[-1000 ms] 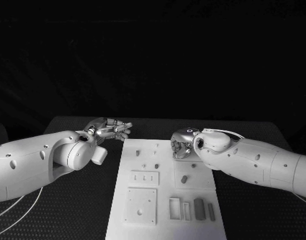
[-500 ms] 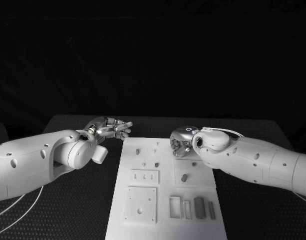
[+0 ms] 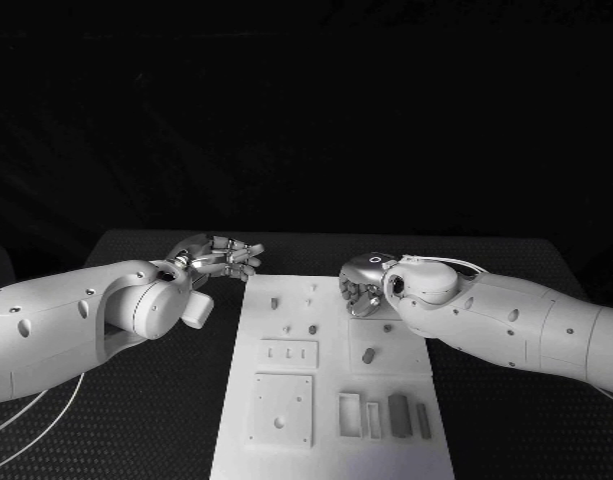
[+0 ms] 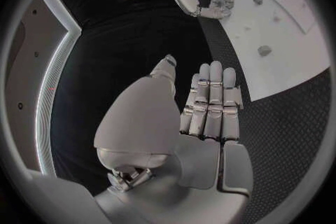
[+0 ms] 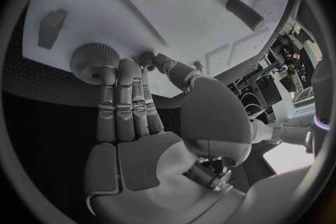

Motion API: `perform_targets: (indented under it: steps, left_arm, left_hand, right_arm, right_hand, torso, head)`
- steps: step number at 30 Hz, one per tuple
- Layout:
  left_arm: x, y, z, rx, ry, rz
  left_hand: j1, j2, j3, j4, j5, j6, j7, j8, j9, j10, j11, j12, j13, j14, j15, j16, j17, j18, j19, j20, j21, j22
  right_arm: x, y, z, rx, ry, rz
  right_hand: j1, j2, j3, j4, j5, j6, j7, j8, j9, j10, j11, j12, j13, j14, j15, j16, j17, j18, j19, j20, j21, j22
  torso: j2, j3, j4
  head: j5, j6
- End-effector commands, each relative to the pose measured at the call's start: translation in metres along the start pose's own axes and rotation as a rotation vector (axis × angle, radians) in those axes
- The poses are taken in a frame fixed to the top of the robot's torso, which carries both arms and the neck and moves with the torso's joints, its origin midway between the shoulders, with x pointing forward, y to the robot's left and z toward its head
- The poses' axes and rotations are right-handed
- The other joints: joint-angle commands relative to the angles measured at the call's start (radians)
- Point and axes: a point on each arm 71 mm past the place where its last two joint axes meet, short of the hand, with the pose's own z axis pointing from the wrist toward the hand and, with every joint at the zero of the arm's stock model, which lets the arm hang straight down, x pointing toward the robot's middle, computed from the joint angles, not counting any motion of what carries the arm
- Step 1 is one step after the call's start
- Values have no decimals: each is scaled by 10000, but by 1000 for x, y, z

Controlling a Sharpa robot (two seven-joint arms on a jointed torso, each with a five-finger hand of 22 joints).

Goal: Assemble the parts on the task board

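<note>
We start from the task board (image 3: 332, 380), the white plate lying lengthwise down the middle of the black worktop (image 3: 148, 420), with small grey parts (image 3: 370, 355) scattered over it: pegs toward its far end, a slotted block and a square plate nearer us, and a row of upright bars (image 3: 397, 416) at about five o'clock. At the board's far right edge, roughly one o'clock from its centre, the right hand (image 3: 365, 286) sits low over the surface. In the right wrist view its fingers (image 5: 120, 101) lie nearly straight and side by side, and their tips meet a round knurled knob (image 5: 94, 63) at the board's edge, the thumb tip close beside a smaller dark stud (image 5: 145, 58). We judge this to be a reach onto the knob in order to pick or turn it, but we cannot tell whether it is actually gripped. Out at eleven o'clock, off the board's far left corner, the left hand (image 3: 220, 257) hovers above the worktop, its fingers (image 4: 210, 103) extended together and holding nothing, probably parked clear so the right hand has room to work.
</note>
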Motion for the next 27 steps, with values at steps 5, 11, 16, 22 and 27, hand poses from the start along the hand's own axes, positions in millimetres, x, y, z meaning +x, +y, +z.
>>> perform_targets:
  steps: [5, 11, 16, 22, 27]
  left_arm:
    - [1, -1, 0, 23, 220, -54]
    - [0, -1, 0, 4, 166, -46]
    - [1, -1, 0, 4, 172, -43]
    - [0, -1, 1, 1, 159, -38]
    - [0, -1, 0, -4, 133, -37]
  left_hand:
    - [143, -1, -87, -1, -52, -3, 25, -78, 21, 26, -1, -52, 13, 76, 20, -74, 18, 204, -82, -18, 27, 94]
    - [170, 11, -107, -4, -61, -3, 4, -91, 37, 14, -17, -70, 17, 77, 21, -83, 24, 203, -87, -16, 27, 90]
    - [183, 17, -112, -5, -62, 1, -2, -93, 43, 15, -21, -73, 20, 78, 21, -85, 26, 203, -87, -17, 28, 90]
    - [201, 29, -118, -6, -63, 7, -10, -97, 53, 19, -28, -76, 25, 81, 20, -88, 29, 204, -86, -17, 30, 89]
    - [210, 34, -125, -5, -64, 11, -15, -99, 60, 21, -32, -79, 28, 83, 20, -89, 32, 203, -86, -17, 31, 88]
  right_arm:
    - [21, 2, -2, 72, 901, -632]
    - [25, 6, -4, -79, 718, -682]
    - [23, 8, -5, -140, 243, -616]
    - [20, 9, -5, -143, -254, -518]
    - [17, 9, -6, -89, -639, -510]
  right_hand:
    - [183, -33, 6, -158, -158, 50, -11, -44, -8, 43, 2, -70, -25, -35, 1, 30, 6, 116, -54, 21, 36, 175]
    - [360, -31, 135, -210, -183, 169, -61, 9, 19, 177, -41, -15, 3, -9, -32, 51, 16, 116, -21, 15, 76, 173]
    - [778, 144, 599, -284, -146, 430, -147, 116, 71, 459, -145, 70, 62, 128, -128, 140, 58, 116, 121, -39, 170, 170]
    - [919, 293, 1023, -381, -119, 775, -232, 238, 139, 829, -292, 162, 143, 391, -276, 304, 152, 116, 394, -156, 403, 190]
    - [878, 262, 1172, -387, -158, 937, -298, 284, 186, 1014, -369, 186, 183, 546, -360, 387, 214, 116, 567, -256, 582, 196]
  torso:
    - [27, 1, 12]
    - [44, 19, -14]
    - [52, 12, -3]
    - [56, 6, 23]
    - [70, 1, 28]
  head:
    - [-40, 33]
    - [-49, 61]
    - [-70, 69]
    - [-91, 89]
    - [-90, 111]
